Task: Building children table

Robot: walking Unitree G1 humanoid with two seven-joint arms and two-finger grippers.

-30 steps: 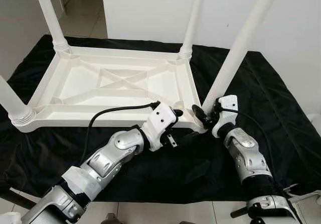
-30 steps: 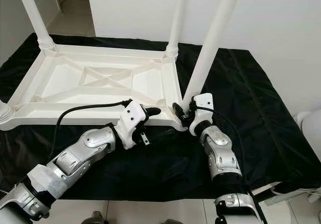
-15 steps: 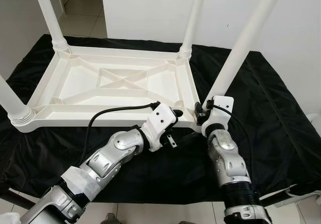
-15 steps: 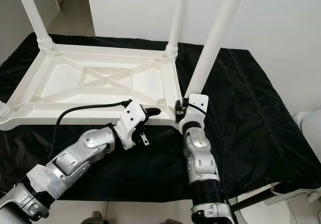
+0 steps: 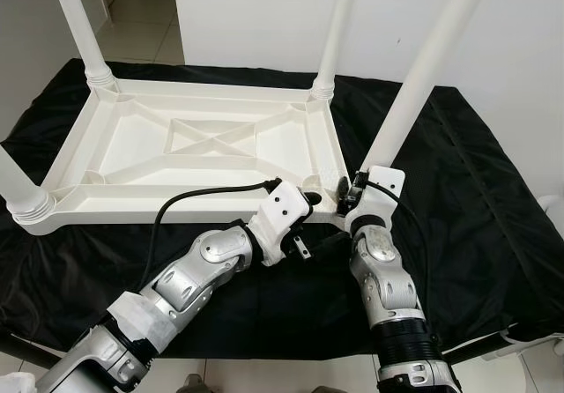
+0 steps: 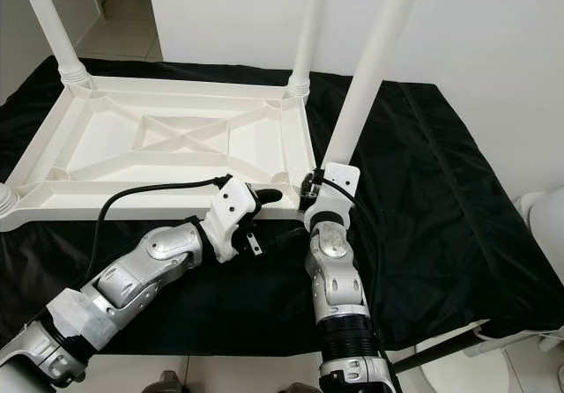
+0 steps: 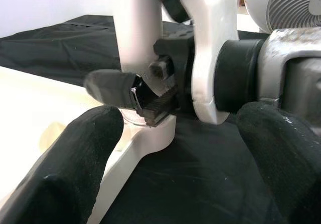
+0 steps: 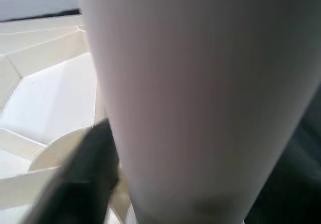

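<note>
A white plastic children's table (image 5: 176, 202) lies upside down on a black cloth, its legs pointing up. My right gripper (image 5: 347, 192) is at the base of the near right leg (image 5: 423, 67), shut on it; in the left wrist view its toothed pad (image 7: 156, 99) presses the leg (image 7: 136, 28). The right wrist view has that leg (image 8: 200, 93) very close, with one black finger (image 8: 85, 174) beside it. My left gripper (image 5: 307, 224) hovers open just in front of the table's near right corner, a little left of the right gripper, holding nothing.
The black cloth (image 5: 493, 217) covers a raised work table under the children's table and around it. A white wall stands behind, and a tiled passage opens at the far left. A white fan (image 7: 296, 5) stands off to the right, beyond the cloth's edge.
My right arm has swung inward, so its forearm now stands nearer the left arm, while its gripper stays at the leg's base. The left arm has not moved.
</note>
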